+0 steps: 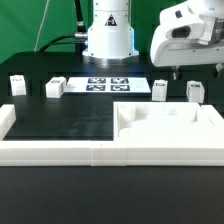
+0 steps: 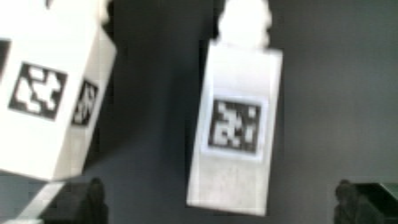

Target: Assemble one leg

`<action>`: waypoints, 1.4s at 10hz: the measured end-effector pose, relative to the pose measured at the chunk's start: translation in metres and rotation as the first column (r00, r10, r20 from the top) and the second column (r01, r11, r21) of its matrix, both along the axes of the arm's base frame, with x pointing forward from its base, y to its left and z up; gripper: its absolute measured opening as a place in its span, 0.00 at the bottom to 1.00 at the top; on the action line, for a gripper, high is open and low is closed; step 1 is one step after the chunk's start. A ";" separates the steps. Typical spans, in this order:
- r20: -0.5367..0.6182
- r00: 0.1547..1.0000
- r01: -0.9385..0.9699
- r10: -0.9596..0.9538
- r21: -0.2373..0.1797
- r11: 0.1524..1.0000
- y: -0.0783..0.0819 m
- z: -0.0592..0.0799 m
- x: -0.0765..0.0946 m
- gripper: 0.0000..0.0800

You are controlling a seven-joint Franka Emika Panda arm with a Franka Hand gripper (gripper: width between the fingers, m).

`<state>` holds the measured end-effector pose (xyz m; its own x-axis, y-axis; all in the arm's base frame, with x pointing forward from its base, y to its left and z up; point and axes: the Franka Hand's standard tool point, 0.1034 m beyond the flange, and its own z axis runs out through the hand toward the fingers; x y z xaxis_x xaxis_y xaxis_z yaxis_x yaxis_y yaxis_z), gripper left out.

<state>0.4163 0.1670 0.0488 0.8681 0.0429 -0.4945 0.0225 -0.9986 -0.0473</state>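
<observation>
The pincer [image 2: 217,205] hangs with its fingers [image 2: 365,198] apart, straddling one leg [image 2: 237,120] that lies on the worktop [image 1: 60,122] at the exterior view's right. A second leg [image 2: 54,100] lies near it. The wide gap probably lets the pincer drop around the block without knocking its neighbour.

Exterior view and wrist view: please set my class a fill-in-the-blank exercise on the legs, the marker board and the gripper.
1. In the exterior view, ___ legs lie on the table.
2. The marker board has ___ legs on each side.
3. In the wrist view, the gripper is ___, holding nothing.
Missing words: four; two; open.
</observation>
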 end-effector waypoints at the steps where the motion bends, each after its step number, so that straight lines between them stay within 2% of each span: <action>1: -0.126 0.992 -0.011 0.009 -0.012 1.000 -0.001 -0.001 -0.005 0.81; 2: -0.168 0.986 -0.010 0.007 -0.013 1.000 0.000 -0.007 -0.002 0.81; 3: -0.266 0.964 -0.019 0.011 -0.025 1.000 -0.002 -0.010 -0.011 0.81; 5: -0.353 0.936 -0.025 0.012 -0.031 0.999 0.001 -0.021 -0.013 0.81; 9: -0.356 0.934 -0.013 -0.007 -0.051 0.999 0.004 -0.036 -0.019 0.81; 13: -0.364 0.931 -0.016 -0.003 -0.050 0.999 0.004 -0.040 -0.023 0.81; 14: -0.363 0.932 -0.016 -0.003 -0.050 0.999 0.004 -0.040 -0.022 0.66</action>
